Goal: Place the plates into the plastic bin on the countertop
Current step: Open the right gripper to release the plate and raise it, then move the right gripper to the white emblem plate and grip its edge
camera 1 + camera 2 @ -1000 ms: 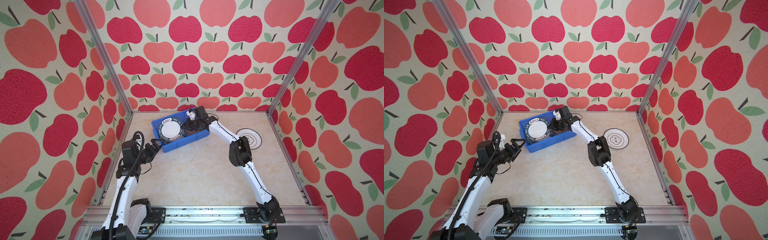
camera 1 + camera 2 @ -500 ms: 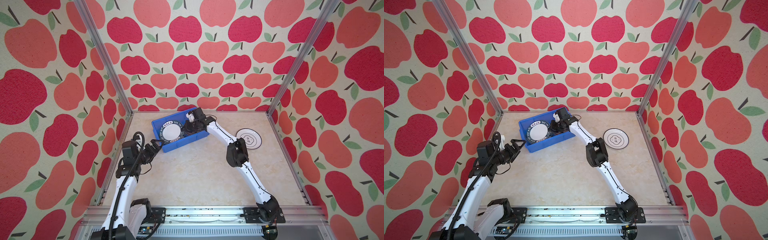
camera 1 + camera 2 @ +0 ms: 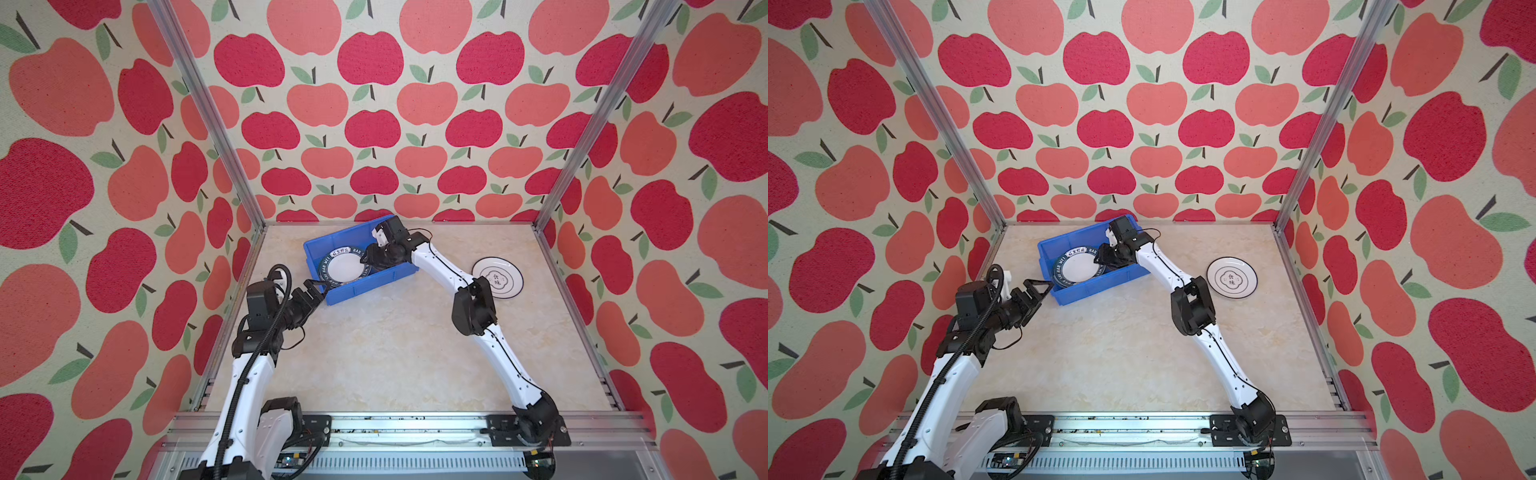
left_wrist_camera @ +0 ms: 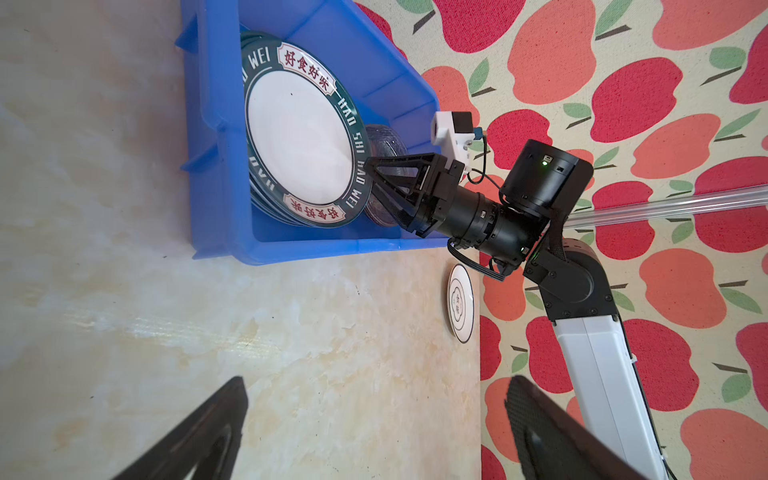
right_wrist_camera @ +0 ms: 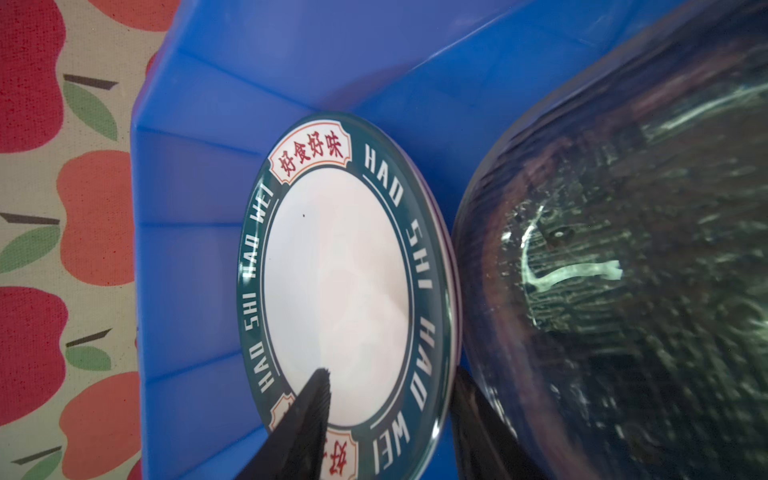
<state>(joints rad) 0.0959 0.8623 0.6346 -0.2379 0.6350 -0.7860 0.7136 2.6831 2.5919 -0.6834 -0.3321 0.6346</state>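
Nearest the base rail, the left gripper is held low over the beige marble-patterned countertop, just beside the near corner of the bright blue rectangular plastic bin. Its jaws are spread wide and nothing is carried. To the right, well apart from the bin, a round white plate with thin black rings is seen lying flat on the countertop, not yet binned.

Inside the bin, a round white plate with a dark-green lettered rim is laid on top of a stack of like plates, close beside a stack of translucent greyish glass plates. The right gripper is reached in at this plate's edge. Its fingers are parted, one over the plate's face and one outside the rim on the glass side, so the rim is straddled but not pinched.

The release is judged to be the step in hand. The jaws are best opened fully before the wrist is raised, and the fingers drawn back along their own line, so that the rim is not hooked and the glass is not knocked. The bin wall should be cleared before any swing toward the ringed plate.
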